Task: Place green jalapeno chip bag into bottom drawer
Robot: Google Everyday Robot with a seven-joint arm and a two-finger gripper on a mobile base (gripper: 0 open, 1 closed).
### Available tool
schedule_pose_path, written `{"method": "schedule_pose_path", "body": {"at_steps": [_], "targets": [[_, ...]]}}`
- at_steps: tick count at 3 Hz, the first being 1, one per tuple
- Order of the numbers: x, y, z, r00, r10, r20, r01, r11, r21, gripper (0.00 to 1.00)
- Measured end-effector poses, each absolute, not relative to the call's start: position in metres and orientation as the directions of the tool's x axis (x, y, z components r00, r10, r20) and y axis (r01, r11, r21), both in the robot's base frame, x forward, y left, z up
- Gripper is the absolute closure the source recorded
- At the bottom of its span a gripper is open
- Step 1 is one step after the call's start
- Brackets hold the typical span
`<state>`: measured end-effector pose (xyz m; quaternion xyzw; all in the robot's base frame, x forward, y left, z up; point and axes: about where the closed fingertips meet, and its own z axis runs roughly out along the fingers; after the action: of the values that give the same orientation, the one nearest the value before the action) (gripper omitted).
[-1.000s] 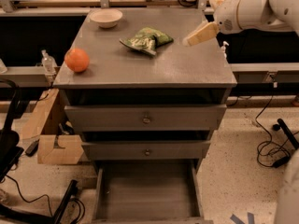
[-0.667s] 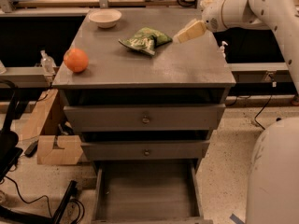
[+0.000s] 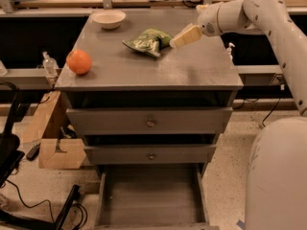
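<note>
Bag [image 3: 148,40] lies crumpled on the cabinet's tabletop [image 3: 158,73], toward the cabinet's back edge and about midway across it. Its green skin carries pale print, but no word or brand on it can be read.

The tool [image 3: 186,36] hangs over the same tabletop just beside the bag, its cream tip pointing at the bag's near end. I cannot tell whether it touches the bag, but the tool is apart. The white arm [image 3: 268,13] behind it bends down and runs off the frame's right edge, and a pale rounded part of the robot [image 3: 278,176] beside the cabinet is cut off by the frame.

The bottom drawer [image 3: 148,195] stands pulled out at the cabinet's foot; its front edge is cut off by the frame's lower border. Two upper drawers [image 3: 149,121] above it are closed.

An orange [image 3: 79,62] sits at the cabinet's front corner farthest from the arm, and a bowl [image 3: 109,18] at the back corner on that side; what the bowl holds is hidden.
</note>
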<state>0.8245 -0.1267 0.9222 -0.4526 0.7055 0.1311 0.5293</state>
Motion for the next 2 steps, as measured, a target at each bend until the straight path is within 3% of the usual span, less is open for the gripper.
{"method": "schedule_pose_path", "body": {"at_steps": [2], "targets": [[0.852, -0.055, 0.873, -0.030, -0.460, -0.887, -0.848, 0.481, -0.221, 0.00]]}}
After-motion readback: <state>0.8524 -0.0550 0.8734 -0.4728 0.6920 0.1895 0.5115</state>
